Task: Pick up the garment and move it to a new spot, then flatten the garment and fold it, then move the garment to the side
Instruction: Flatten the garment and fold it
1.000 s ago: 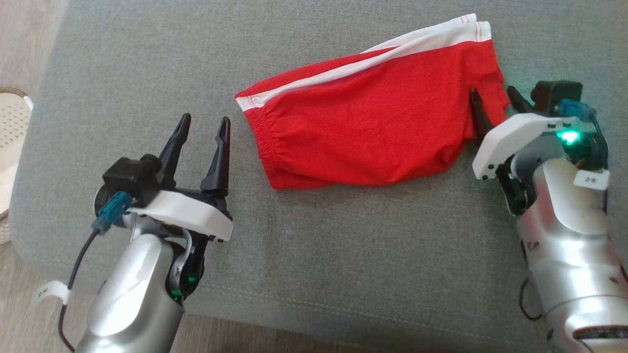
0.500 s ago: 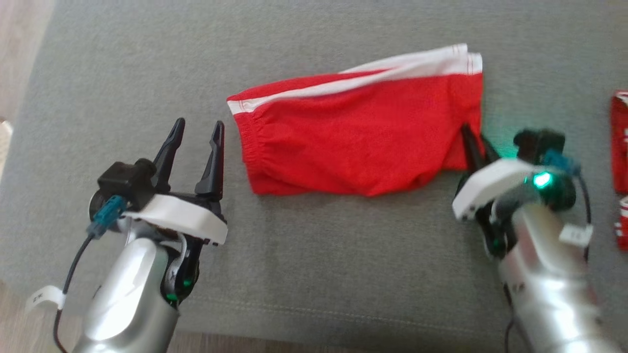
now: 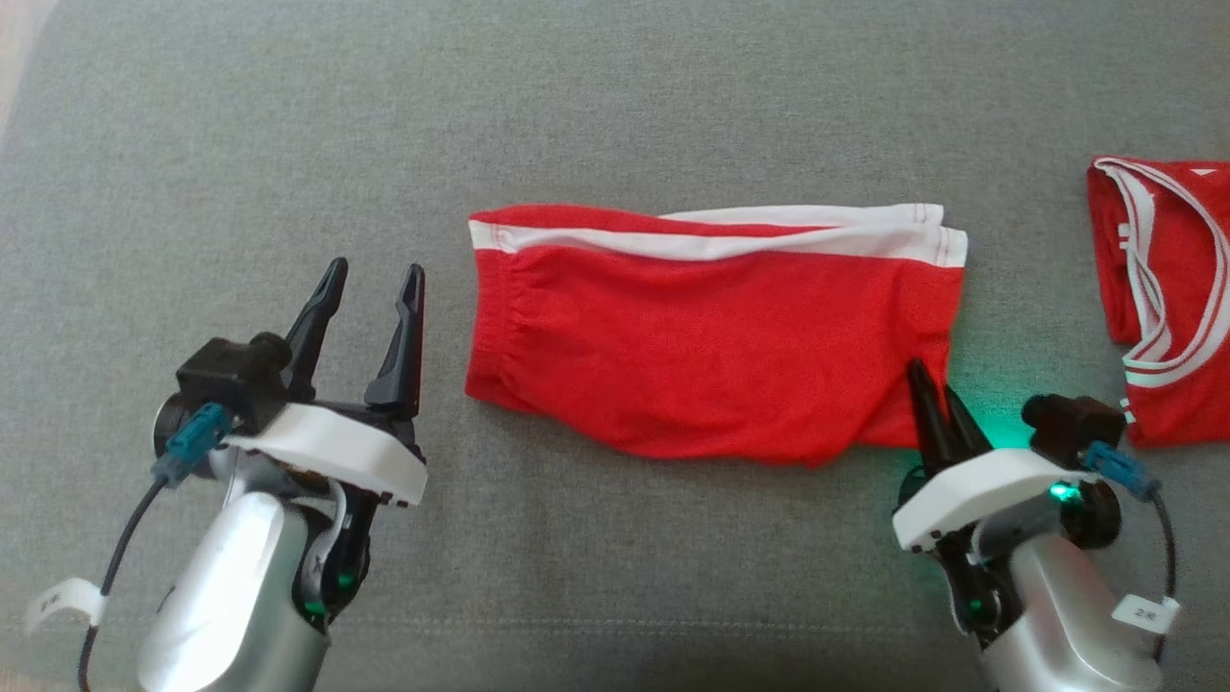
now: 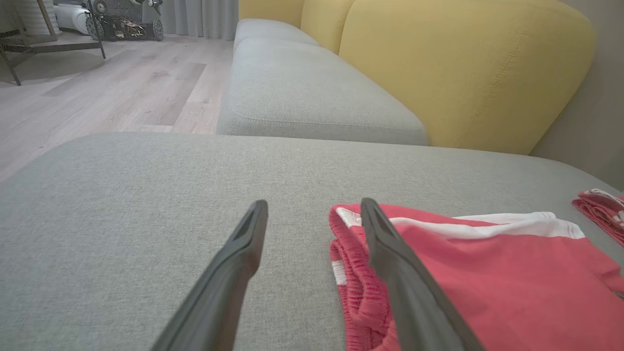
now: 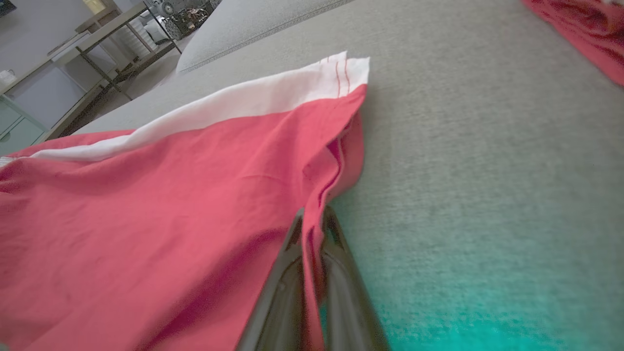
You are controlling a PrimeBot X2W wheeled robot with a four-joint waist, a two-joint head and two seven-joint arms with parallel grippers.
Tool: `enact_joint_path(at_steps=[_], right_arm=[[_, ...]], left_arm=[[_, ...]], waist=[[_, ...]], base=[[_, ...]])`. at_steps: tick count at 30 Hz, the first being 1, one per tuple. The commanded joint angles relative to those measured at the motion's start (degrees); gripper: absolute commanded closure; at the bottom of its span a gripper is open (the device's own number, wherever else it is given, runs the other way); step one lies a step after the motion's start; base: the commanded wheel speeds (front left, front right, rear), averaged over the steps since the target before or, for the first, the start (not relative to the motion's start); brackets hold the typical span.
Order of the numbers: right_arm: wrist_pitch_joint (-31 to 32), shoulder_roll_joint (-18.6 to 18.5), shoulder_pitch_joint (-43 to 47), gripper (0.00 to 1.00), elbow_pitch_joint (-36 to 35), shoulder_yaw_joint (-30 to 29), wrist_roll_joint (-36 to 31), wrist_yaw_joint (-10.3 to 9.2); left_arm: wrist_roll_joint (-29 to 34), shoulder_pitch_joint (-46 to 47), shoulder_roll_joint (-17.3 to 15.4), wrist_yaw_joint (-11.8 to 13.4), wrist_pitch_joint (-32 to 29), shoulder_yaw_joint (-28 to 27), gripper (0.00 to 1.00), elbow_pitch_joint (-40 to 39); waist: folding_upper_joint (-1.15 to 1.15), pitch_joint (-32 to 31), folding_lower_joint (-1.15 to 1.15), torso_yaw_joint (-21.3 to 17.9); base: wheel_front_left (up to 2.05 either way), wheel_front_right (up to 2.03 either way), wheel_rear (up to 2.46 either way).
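The red garment (image 3: pixel 711 356) is a pair of shorts with a white stripe along its far edge; it lies mostly flat on the grey sofa seat (image 3: pixel 615 96), near the middle of the head view; its stretchy waist end points to the robot's left and its leg end points to the right; the right pincer (image 3: pixel 932 380) is at the near right corner of the shorts, and its two dark fingers are pressed together with red cloth between them; in the right wrist view the edge of the cloth runs down between the two fingers, so this pincer is pinching the garment; the cloth is a little bunched up by the grip; a green light (image 3: pixel 1060 492) glows on the right wrist and turns the grey seat beside it green; the left pincer (image 3: pixel 376 269) is spread wide and holds nothing; it sits just beside the waist end of the shorts, with a strip of grey seat between them in the head view; another red and white piece of clothing (image 3: pixel 1168 317) lies on the seat further right, apart from the shorts; in the left wrist view yellow back cushions (image 4: pixel 463 63) stand behind the seat, and a wooden floor (image 4: pixel 97 87) is off to one side.
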State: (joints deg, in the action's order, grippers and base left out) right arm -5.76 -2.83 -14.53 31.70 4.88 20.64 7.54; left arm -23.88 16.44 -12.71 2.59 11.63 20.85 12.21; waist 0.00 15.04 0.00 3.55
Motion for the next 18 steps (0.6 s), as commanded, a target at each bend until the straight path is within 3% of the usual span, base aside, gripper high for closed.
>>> enact_joint_path(at_steps=[1,10,18], right_arm=[[0.3,-0.1,0.7,1.0,-1.4,0.4,-0.3,-0.05],[3.0,-0.1,1.4,1.0,-8.2,-1.7,-2.3,-0.05],[10.2,-0.1,-3.3,1.0,-19.4,6.9,-2.9,-0.05]], left_arm=[[-0.5,0.5,-1.8,0.5,0.0,-2.4,0.0,-2.1],[-0.9,-0.2,-1.9,0.7,-0.7,-1.7,0.0,-2.8],[-1.4,-0.8,-0.8,0.5,-0.4,-0.5,0.0,-1.9]], waist=[[0.0,-0.1,0.0,0.0],[0.0,-1.1,0.0,0.1],[0.0,-4.1,0.0,2.1]], base=[[0.0,0.0,0.0],[0.0,0.0,0.0],[0.0,0.0,0.0]])
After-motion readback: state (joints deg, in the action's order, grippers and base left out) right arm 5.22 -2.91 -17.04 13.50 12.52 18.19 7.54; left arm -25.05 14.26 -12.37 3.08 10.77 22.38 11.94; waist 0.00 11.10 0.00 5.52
